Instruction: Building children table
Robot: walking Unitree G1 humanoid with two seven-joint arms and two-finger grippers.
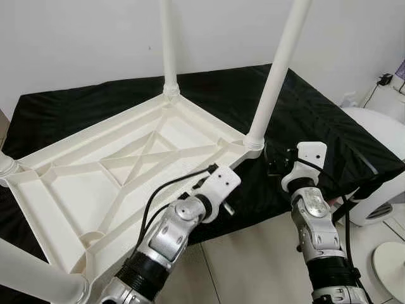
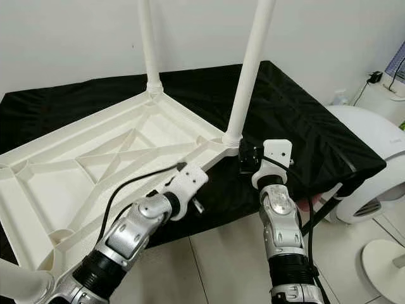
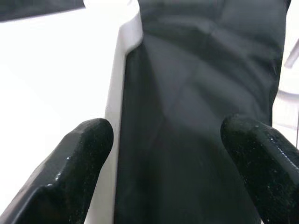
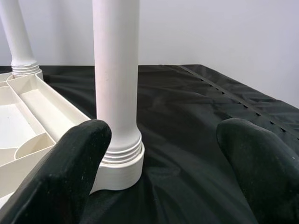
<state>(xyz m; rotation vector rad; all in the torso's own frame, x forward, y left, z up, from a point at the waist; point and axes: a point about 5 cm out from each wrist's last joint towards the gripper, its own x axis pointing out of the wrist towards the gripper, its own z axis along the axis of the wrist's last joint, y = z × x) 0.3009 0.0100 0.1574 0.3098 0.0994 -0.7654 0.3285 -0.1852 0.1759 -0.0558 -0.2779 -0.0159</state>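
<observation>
The right gripper [image 4: 163, 172] is held with fingers [image 4: 70, 172] spread wide and empty, just beside the near screwed-in leg [image 4: 116, 84]. The left gripper [image 3: 163, 172] is likewise spread wide, empty, above the tabletop's edge. The white children's table [image 1: 126, 164] is laid upside down on a black-covered desk [image 1: 304, 120], legs pointed upward.

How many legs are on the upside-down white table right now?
4: far corner leg, upright; leg beside the right gripper, upright; one at the left corner, barely visible; one at the near-left corner, mostly cropped.
</observation>
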